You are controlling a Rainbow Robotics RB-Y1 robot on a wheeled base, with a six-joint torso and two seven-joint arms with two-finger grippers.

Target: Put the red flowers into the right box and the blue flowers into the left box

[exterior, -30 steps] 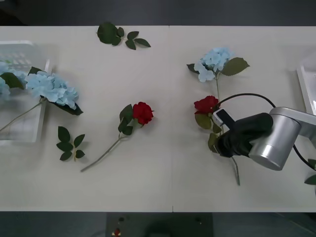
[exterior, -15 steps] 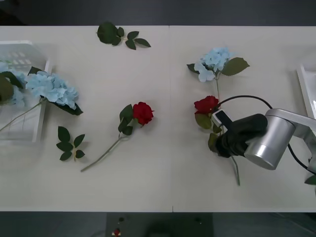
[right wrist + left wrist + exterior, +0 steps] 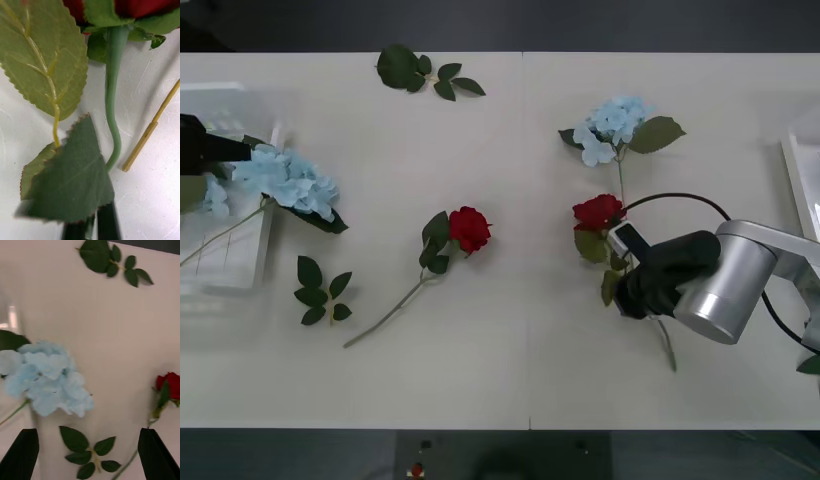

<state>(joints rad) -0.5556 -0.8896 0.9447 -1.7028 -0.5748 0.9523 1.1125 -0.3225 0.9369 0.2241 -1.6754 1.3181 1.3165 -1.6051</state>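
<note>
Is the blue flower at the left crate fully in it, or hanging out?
Hanging out. The blue flower has its head across the rim of the left box, with its stem reaching inside.

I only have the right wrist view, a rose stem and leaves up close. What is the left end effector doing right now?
Observer: The left end effector is open above a blue hydrangea that lies across the rim of the left box.
Operator: Any red flower besides mine?
Observer: Yes. Apart from the red rose in your right end effector, a second rose lies mid-table, clear of both boxes.
Operator: Where is the right box?
Observer: Its white rim shows at the table's right edge, beyond your arm.
</note>
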